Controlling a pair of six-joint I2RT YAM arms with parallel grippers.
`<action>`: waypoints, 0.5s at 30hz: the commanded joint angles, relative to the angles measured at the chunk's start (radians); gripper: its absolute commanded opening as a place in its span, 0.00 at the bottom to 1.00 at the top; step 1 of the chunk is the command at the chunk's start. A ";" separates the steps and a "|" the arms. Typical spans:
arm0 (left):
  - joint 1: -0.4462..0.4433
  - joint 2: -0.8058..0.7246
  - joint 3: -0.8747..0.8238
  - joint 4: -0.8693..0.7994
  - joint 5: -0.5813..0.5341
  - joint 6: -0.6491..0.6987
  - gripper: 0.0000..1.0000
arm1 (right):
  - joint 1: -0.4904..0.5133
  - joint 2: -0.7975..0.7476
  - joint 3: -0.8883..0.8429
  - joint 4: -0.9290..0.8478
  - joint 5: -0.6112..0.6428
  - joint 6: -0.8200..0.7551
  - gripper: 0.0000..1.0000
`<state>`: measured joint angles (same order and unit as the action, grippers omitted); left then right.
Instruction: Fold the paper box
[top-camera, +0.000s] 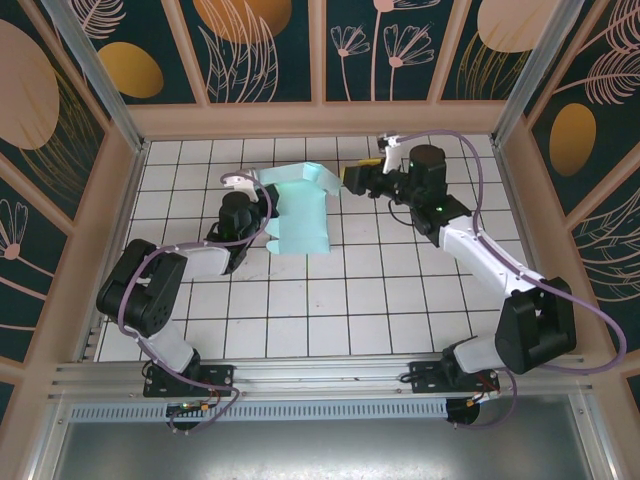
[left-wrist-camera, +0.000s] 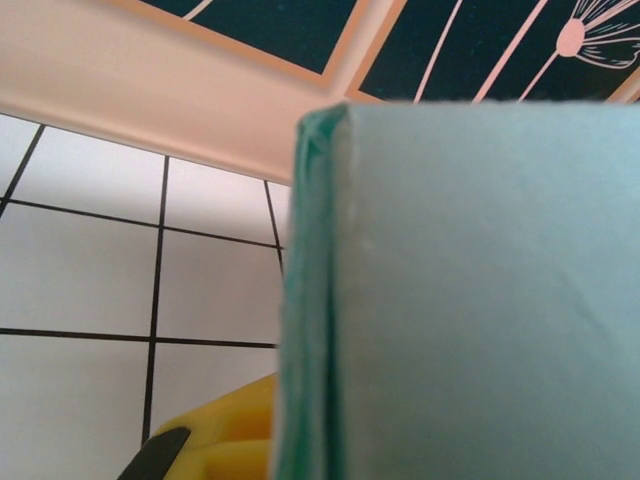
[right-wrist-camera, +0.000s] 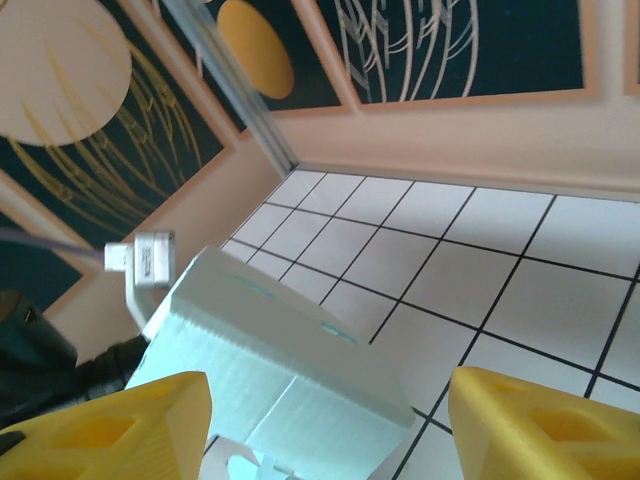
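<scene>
Top external, mid-fold: my left hand (top-camera: 252, 206) clamps the paper box (top-camera: 300, 215); right hand (top-camera: 352, 178), spread apart beside it, should next push its near side over.

You're working in a robot test cell, not a home or a shop. Your left arm (top-camera: 150, 290) and right arm (top-camera: 500, 270) are bolted to an aluminium rail (top-camera: 320, 372) at the near edge of a white counter (top-camera: 300, 320) ruled with a black grid. Purple cables (top-camera: 484, 180) loop off the arms. Aluminium corner posts (top-camera: 85, 60) and tan frames close the cell in, holding dark wall panels (top-camera: 265, 60) printed with golden discs and pale plant outlines.
</scene>
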<state>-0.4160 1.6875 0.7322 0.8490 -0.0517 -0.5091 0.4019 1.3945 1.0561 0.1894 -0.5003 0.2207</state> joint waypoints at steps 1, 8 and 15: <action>0.004 -0.016 0.036 -0.001 0.055 -0.026 0.00 | 0.005 -0.001 -0.024 -0.014 -0.036 -0.085 0.61; 0.003 0.011 0.069 -0.004 0.102 -0.035 0.00 | 0.114 0.073 0.067 -0.150 0.052 -0.245 0.48; 0.003 0.021 0.072 -0.009 0.097 -0.034 0.00 | 0.170 0.123 0.113 -0.189 0.069 -0.306 0.38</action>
<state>-0.4015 1.7000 0.7761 0.8284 0.0158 -0.5354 0.5583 1.5063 1.1236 0.0242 -0.4377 -0.0277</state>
